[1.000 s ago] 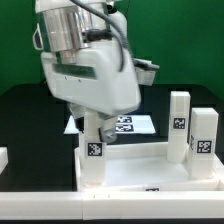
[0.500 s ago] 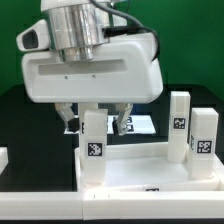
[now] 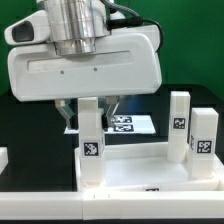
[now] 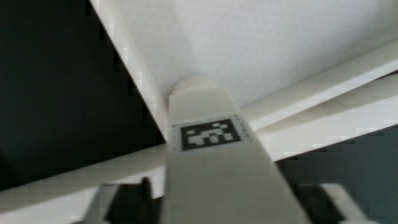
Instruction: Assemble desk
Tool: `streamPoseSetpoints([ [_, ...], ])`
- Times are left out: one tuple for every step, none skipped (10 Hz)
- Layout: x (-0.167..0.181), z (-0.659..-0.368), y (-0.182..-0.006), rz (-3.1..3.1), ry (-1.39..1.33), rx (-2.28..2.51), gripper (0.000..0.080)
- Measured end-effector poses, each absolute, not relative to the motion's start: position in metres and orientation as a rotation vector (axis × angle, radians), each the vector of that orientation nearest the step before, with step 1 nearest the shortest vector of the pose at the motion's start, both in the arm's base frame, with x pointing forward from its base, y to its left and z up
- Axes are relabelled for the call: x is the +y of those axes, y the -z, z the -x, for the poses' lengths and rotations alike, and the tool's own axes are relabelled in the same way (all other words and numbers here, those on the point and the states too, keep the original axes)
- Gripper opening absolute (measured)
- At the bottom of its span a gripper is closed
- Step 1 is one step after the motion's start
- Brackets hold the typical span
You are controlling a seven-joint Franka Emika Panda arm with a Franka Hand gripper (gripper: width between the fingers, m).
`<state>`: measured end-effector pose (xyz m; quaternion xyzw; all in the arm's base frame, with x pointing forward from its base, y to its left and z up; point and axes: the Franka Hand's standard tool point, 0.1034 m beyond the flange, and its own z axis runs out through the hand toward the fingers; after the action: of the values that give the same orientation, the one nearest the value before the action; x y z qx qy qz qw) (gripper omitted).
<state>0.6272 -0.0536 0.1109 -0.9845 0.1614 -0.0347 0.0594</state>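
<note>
We stand over a corner leg of the desk

The desk panel (image 3: 135, 168) lies flat with sockets up, so legs can stand in it; two legs (image 3: 192, 132) rise at the exterior view's right. Our gripper (image 3: 91, 112) straddles the near-left leg (image 3: 91, 145), fingers (image 3: 68, 113) either side, probably to seat it; we cannot tell whether they press it.

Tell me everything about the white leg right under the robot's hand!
The leg is a blocky white post that looks like plastic, with a square black-and-white tag on its side. It stands upright at the corner of the desk panel on the exterior view's left. The pincer straddles its top, a finger on each side; whether they press it cannot be told. In the wrist view the leg rises between the fingers.
</note>
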Motion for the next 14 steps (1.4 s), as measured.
streamPoseSetpoints([
  [-0.054,-0.627,-0.111,2.956,0.098,0.609,0.0284],
  [-0.053,-0.628,-0.111,2.925,0.094,0.739,0.0284],
  [-0.052,-0.629,-0.110,2.862,0.086,0.977,0.0284],
  [-0.052,-0.630,-0.111,2.755,0.070,1.255,0.0284],
  [-0.052,-0.631,-0.111,2.629,0.049,1.498,0.0284],
  [-0.051,-0.632,-0.111,2.417,0.003,1.808,0.0284],
  [-0.053,-0.634,-0.109,2.230,-0.033,2.017,0.0284],
  [-0.056,-0.634,-0.109,2.094,-0.052,2.130,0.0284],
  [-0.054,-0.634,-0.109,2.057,-0.054,2.166,0.0284],
  [-0.054,-0.634,-0.109,1.990,-0.060,2.228,0.0285],
  [-0.054,-0.634,-0.109,2.049,-0.054,2.175,0.0285],
  [-0.054,-0.634,-0.109,2.066,-0.052,2.160,0.0485],
  [-0.049,-0.634,-0.111,2.310,-0.014,1.890,0.0595],
  [-0.044,-0.634,-0.111,2.502,0.016,1.616,0.0595],
])
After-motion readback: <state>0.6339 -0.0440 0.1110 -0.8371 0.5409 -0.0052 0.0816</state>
